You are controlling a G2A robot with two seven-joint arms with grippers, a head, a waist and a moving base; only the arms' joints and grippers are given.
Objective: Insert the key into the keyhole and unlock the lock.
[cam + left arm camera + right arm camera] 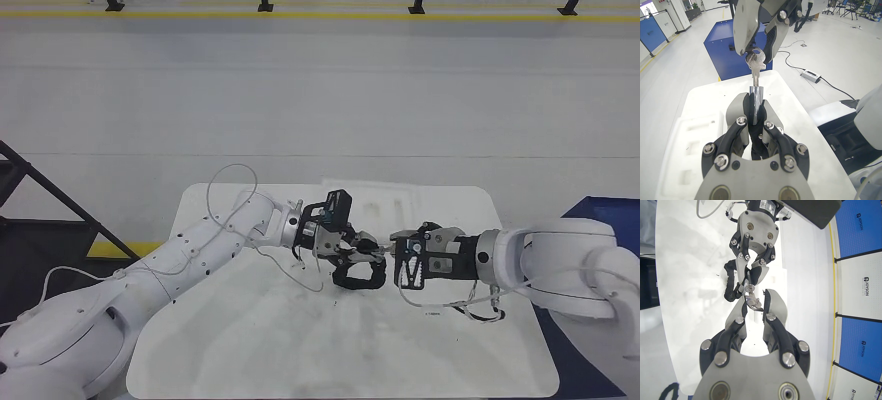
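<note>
- The left gripper (755, 103) is pressed tight on a shiny chrome cylinder lock (756, 93) with a black sheathed cable (728, 283) looping off it. It's held up in the air over the white rounded table (250, 340), keyhole end facing the other arm.
- The right gripper (755, 297) is closing on a flat silver metal key (755, 59) at its wide head, one pad to each side, with the blade aimed at the lock.
- The two grippers sit nose to nose over the middle of the table, near a white foam tray with cut-out pockets (696, 123).
- Step in hand, as I read it: insertion. From the left wrist view the blade tip looks to be at the keyhole mouth or just inside, with most of the blade outside. Can't tell how deep it actually sits.
- In the right wrist view the key head looks a bit tilted against the keyhole face, so I wouldn't swear the alignment is perfect.
- Next move, my guess: push the key along the cylinder's axis until its shoulder meets the lock face while the left side holds steady, and only then twist the wrist.
- Tricky bits: gripping the head by its thin edges could slip once torque goes in, and that smooth chrome barrel might spin in the left pads.
</note>
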